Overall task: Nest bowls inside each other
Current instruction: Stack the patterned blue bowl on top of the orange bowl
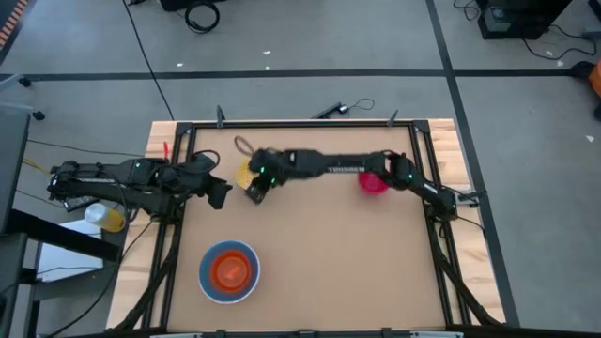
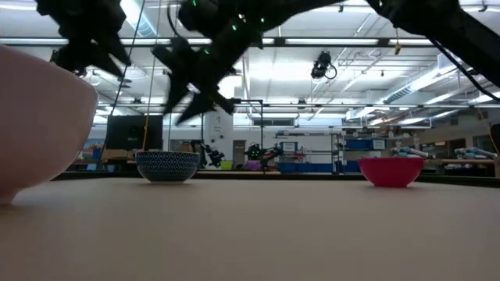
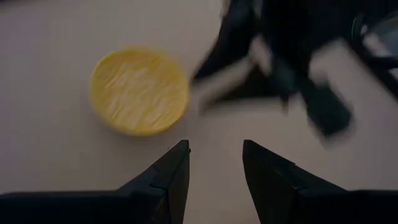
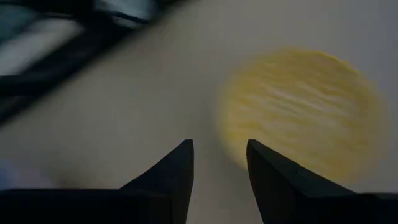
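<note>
Tabletop [image 1: 310, 244]: right pincer [image 1: 254, 192] released beside yellow bowl [image 1: 244, 173]; left pincer [image 1: 220, 196] parted nearby, empty.

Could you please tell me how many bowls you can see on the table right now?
4: an orange bowl nested in a light blue bowl near the front left, a yellow bowl under the right gripper, and a magenta-red bowl partly under the right arm. Others may be hidden.

Orange bowl [image 1: 230, 269] nested in blue bowl [image 1: 208, 280]; yellow bowl [image 1: 244, 173] and magenta bowl [image 1: 373, 182] apart.
</note>
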